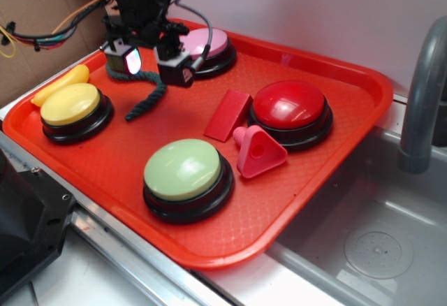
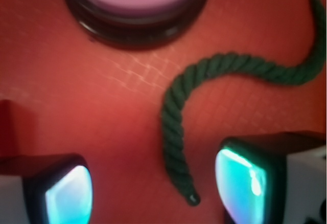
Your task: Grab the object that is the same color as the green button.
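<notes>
The pincer [image 2: 153,188] hangs released over the green rope [image 2: 176,127]; its near end lies between the pads, closer to the right one, running lengthwise away toward the tray's [image 1: 349,82] far edge.

- Rope piece [image 2: 176,127]: dark green, twisted strands.
- Green button [image 1: 183,168]: pale green dome, black base.
- Tray [image 1: 105,159]: red-orange, fine grid texture.
- Claw [image 1: 150,65]: black, pads glowing cyan.
</notes>
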`<state>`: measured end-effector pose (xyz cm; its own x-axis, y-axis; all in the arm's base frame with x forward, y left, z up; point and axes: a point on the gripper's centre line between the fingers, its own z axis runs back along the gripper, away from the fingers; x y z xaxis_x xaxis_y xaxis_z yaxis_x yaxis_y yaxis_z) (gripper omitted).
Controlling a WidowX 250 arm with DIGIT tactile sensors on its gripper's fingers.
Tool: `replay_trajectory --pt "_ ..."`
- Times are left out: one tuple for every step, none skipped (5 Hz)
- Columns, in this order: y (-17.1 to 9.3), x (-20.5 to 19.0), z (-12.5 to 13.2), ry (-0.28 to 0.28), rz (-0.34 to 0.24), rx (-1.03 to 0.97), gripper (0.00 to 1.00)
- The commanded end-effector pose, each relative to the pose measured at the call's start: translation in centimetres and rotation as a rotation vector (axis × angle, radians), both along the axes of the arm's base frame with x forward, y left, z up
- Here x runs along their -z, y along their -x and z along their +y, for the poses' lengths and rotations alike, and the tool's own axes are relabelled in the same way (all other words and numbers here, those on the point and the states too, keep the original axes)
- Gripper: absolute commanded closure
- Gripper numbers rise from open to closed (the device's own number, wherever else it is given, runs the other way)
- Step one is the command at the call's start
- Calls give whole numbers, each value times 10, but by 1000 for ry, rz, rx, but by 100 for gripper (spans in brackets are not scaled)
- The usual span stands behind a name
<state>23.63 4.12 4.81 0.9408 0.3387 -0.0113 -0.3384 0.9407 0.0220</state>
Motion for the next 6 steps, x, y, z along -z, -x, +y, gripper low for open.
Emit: replay_trajectory --pt "-6 20 12 -34 -37 -57 0" --pt "-10 29 8 -60 -30 -52 0" --pt "-9 34 8 -28 -48 -74 100" --pt "-8 31 7 8 -56 -64 100" --pt "-7 26 6 10 -76 -69 100" --pt "-8 23 7 22 -77 -75 100"
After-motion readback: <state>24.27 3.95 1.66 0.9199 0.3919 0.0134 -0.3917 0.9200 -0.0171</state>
